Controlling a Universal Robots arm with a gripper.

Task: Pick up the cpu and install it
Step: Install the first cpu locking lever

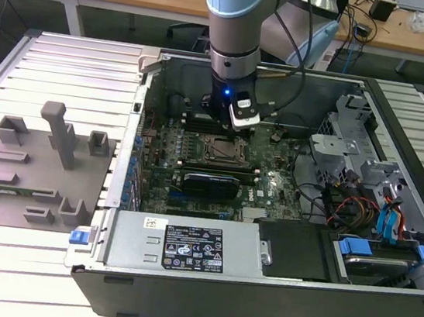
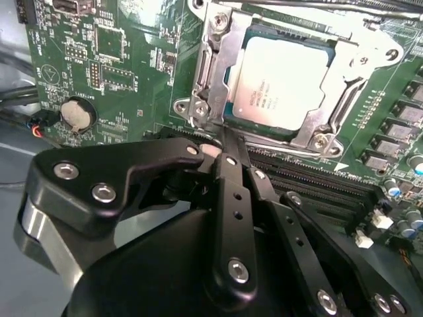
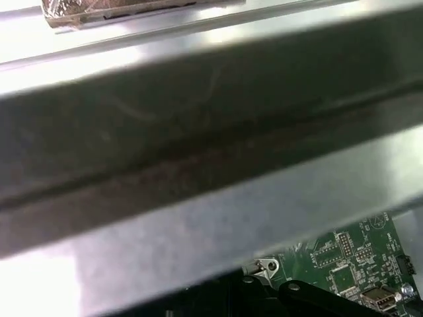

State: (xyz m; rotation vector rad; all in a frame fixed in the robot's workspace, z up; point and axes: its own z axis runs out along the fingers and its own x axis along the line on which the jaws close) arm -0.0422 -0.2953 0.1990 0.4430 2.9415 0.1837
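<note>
Sitting in the socket — cpu, tool beside.

You see the cpu topped in pale brushed metal inside a shiny steel frame; your pincer is matt black plastic, and the tray is dull grey plastic.

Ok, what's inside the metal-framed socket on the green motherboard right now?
The cpu, a flat square chip with a pale silvery top, lies inside the metal-framed socket, whose frame borders its edges. Whatever is beneath the chip is covered. The black gripper sits just beside the socket.
</note>
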